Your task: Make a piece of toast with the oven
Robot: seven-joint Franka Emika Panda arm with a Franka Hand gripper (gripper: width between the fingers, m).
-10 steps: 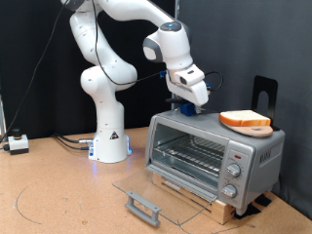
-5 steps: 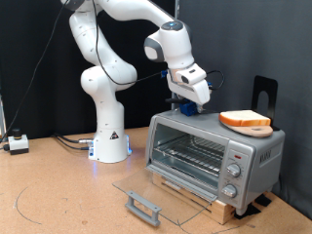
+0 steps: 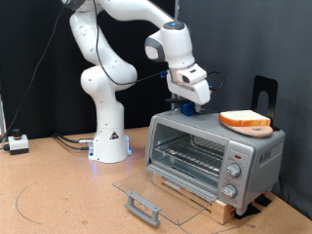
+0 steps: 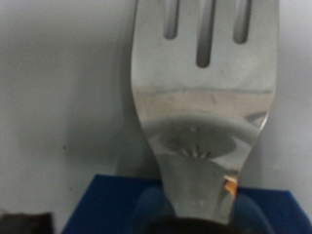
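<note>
The oven [image 3: 210, 156] stands on a wooden slatted base, its glass door [image 3: 146, 195] dropped open and its wire rack bare. The piece of toast [image 3: 245, 120] lies on the oven's roof, towards the exterior view's right. My gripper [image 3: 187, 105] hangs just over the roof's other end, to the left of the toast and apart from it. In the wrist view a metal fork's head [image 4: 205, 88] fills the picture, its neck running into a blue part [image 4: 117, 200] at the hand. My fingers do not show there.
The arm's white base [image 3: 109, 136] stands left of the oven. A black stand [image 3: 265, 93] rises behind the oven at right. A small white and black box [image 3: 17, 142] with cables sits at the far left. The door's handle [image 3: 143, 205] juts forward over the table.
</note>
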